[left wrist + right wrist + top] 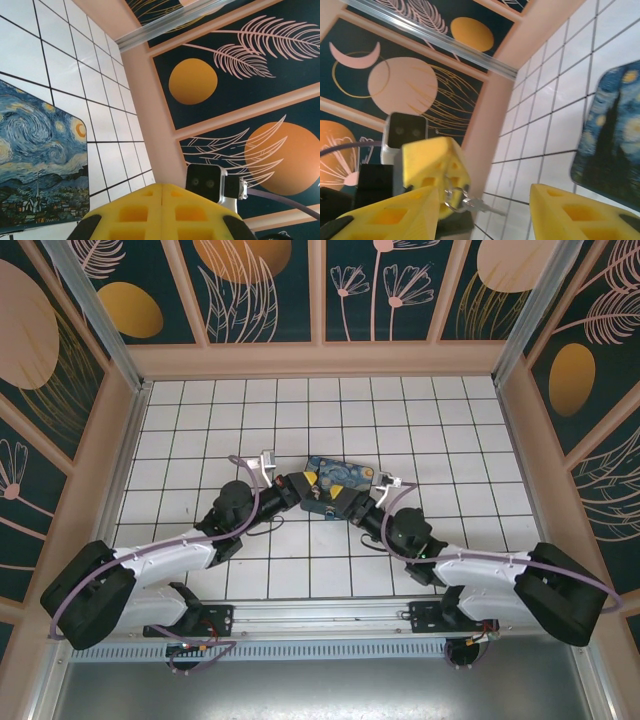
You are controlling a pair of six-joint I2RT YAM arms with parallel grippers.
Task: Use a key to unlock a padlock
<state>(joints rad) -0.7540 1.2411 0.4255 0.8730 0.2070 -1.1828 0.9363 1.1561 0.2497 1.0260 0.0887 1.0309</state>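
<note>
My left gripper [162, 189] is shut, its yellow fingers pressed together. In the right wrist view those same fingers [432, 162] pinch a small metal ring [451, 196], and a silver key [481, 204] sticks out from it to the right. My right gripper [487, 200] is open, one yellow finger on each side of the key and neither touching it. From above, the left gripper [298, 487] and the right gripper [338, 502] meet tip to tip at the middle of the tiled floor. The padlock is hidden.
A dark blue painted box [338, 478] with swirls and yellow stars lies just behind the two grippers and appears at the middle from above. White tiled floor [200, 420] stretches around it, enclosed by patterned walls [270, 285].
</note>
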